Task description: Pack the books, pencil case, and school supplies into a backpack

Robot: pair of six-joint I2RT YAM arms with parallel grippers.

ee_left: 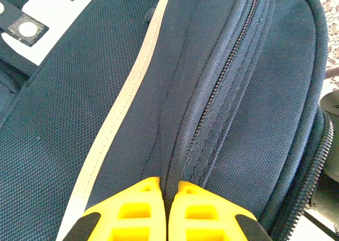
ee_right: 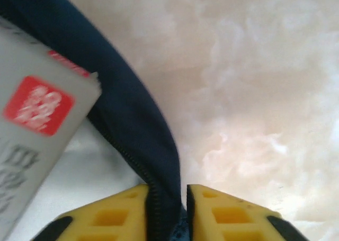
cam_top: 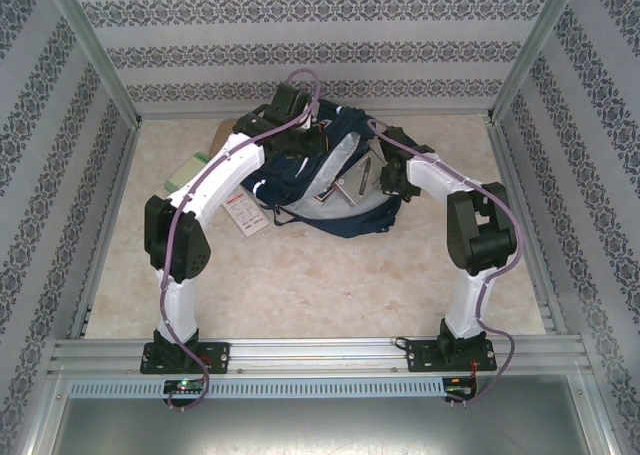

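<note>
Left gripper (ee_left: 170, 194) and right gripper (ee_right: 183, 201) each pinch a fold of the large navy blue fabric backpack (ee_left: 254, 119). If the thin fabric slips free, the opening could collapse.

The white left arm with black joints (cam_top: 215, 180) goes up from its base, bends at the elbow and reaches over to the far side of the big navy blue cloth backpack (cam_top: 340, 223). Its left gripper with yellow fingers (ee_left: 168, 190) points down at the backpack's top. It pinches a fold of the cloth, with the jaws almost touching. The white right arm with black joints (cam_top: 440, 180) bends too and comes to the backpack's right side. Its right gripper with yellow fingers (ee_right: 168, 193) squeezes the backpack's zipper edge tight.
</note>
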